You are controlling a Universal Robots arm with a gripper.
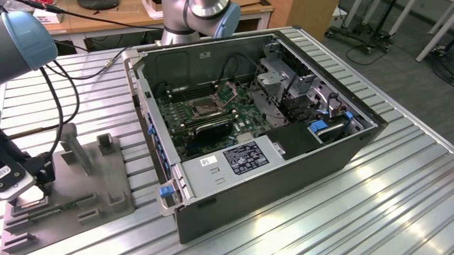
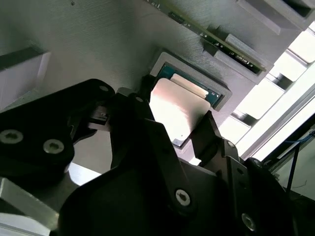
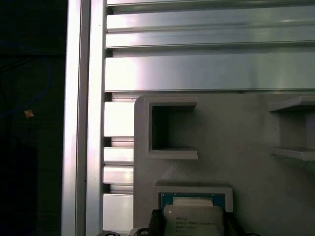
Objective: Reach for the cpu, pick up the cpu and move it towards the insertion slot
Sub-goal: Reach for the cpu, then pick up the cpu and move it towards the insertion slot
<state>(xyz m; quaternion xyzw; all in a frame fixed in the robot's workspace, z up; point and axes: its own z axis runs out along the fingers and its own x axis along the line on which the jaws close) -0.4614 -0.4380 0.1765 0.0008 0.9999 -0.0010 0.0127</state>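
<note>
In both wrist views the cpu [image 2: 178, 109] [image 3: 194, 219] lies flat in a square nest of the grey fixture plate [image 3: 236, 128]. It has a silvery face and a green rim. My gripper [image 2: 176, 114] straddles it, with black fingers [image 2: 209, 132] pressed against two opposite edges, shut on it. In the exterior view the gripper [image 1: 23, 192] is low over the plate [image 1: 92, 175] at that view's left. The insertion slot [image 1: 206, 108], a dark square socket with a metal frame, sits on the motherboard inside the open computer case.
The open computer case [image 1: 284, 175] stands in the middle of the slatted aluminium table [image 1: 397, 202]. Upright grey blocks [image 1: 74, 149] rise from the fixture plate beside the gripper. Black cables [image 1: 64, 101] hang near the arm. The table's edge [image 3: 78, 123] runs close to the plate.
</note>
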